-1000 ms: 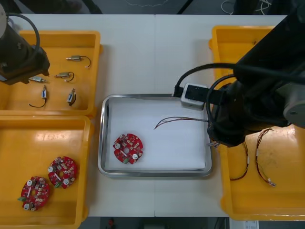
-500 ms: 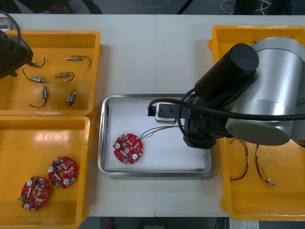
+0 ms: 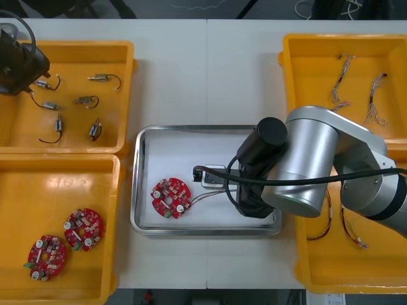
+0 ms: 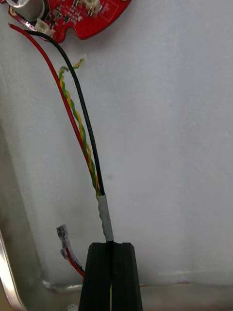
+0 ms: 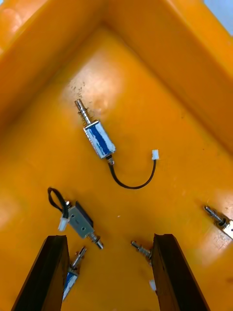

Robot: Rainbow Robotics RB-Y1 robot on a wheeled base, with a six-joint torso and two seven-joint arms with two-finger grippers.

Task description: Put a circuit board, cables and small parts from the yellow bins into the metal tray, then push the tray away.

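Note:
The metal tray (image 3: 191, 130), white inside, holds one round red circuit board (image 3: 170, 197) at its left. My right arm reaches low over the tray's right half. In the right wrist view my right gripper (image 4: 112, 243) is shut on the taped end of a red, black and yellow cable (image 4: 82, 131). The cable's loose ends lie by the board (image 4: 82, 14), and the cable (image 3: 205, 196) also trails beside it from above. My left gripper (image 5: 109, 238) hangs open over the upper left yellow bin (image 3: 124, 63), above several small metal parts (image 5: 97, 136).
Two more circuit boards (image 3: 82, 229) lie in the lower left bin (image 3: 13, 190). Thin cables (image 3: 340, 86) lie in the upper right bin. Red and yellow cables (image 3: 346, 222) lie in the lower right bin, partly under my right arm. Small metal parts (image 3: 95, 129) are scattered in the upper left bin.
My right arm swung left and lower over the tray, carrying the cable from the tray's right edge to beside the board. The left arm shifted slightly over the upper left bin.

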